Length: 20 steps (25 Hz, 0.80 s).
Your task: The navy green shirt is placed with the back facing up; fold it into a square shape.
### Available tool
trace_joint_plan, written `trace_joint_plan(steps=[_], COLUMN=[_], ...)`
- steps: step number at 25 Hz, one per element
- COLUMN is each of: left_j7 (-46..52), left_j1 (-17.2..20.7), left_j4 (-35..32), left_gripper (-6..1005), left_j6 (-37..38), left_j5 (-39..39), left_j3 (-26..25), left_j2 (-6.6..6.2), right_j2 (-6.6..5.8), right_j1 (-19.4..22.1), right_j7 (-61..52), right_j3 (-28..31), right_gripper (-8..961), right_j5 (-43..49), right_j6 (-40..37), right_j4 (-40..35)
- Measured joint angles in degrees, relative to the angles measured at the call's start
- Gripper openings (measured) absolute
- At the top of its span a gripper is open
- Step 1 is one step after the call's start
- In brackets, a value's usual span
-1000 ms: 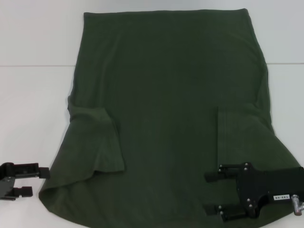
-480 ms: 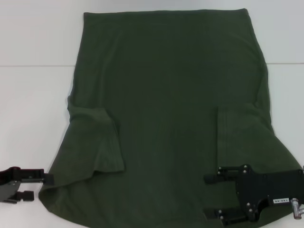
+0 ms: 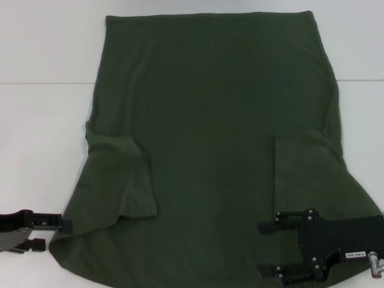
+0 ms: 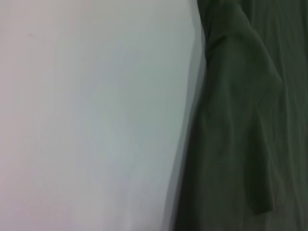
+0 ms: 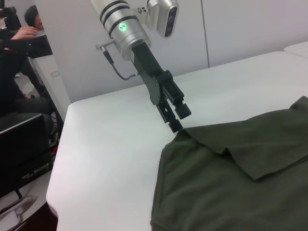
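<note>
The navy green shirt point(image 3: 210, 120) lies flat on the white table point(image 3: 42, 150), plain back up, with both sleeves folded inward. My left gripper point(image 3: 54, 234) is open at the shirt's near left corner, and its upper finger point(image 3: 63, 224) touches the cloth's edge. The right wrist view shows this gripper point(image 5: 180, 120) with its tips at that corner of the shirt point(image 5: 231, 178). My right gripper point(image 3: 263, 250) is open and hovers over the shirt's near right part, just below the folded right sleeve point(image 3: 300, 162). The left wrist view shows the shirt's left edge point(image 4: 231, 144).
A seam point(image 3: 36, 83) crosses the table top behind the shirt's middle. In the right wrist view a person point(image 5: 24, 29) and dark equipment point(image 5: 24, 144) stand beyond the table's left edge point(image 5: 57, 159). White table shows on both sides of the shirt.
My left gripper has moved in to the shirt's near left corner and sunk lower. My right gripper has hardly moved. The shirt has not moved.
</note>
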<state>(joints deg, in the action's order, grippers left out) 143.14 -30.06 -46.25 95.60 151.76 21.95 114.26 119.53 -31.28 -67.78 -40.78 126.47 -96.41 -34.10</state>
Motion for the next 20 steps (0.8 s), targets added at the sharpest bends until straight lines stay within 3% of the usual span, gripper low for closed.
trace_joint_plan(steps=[16,20], left_j7=[0.18,0.33], left_j1=[-1.79,-2.73], left_j4=[3.05,3.73], left_gripper=[892,892], left_j6=[0.42,0.22], left_j5=[-0.42,-0.33], left_j3=[0.13,2.09], left_j2=[0.87,1.35], right_j2=[0.0,0.0], right_j1=[0.1,0.2], right_j7=[-0.21,-0.23], right_j3=[0.01,0.01], right_gripper=[830,829], right_j5=[0.0,0.01], right_j6=[-0.3,-0.41], right_j4=[-0.27,-0.27])
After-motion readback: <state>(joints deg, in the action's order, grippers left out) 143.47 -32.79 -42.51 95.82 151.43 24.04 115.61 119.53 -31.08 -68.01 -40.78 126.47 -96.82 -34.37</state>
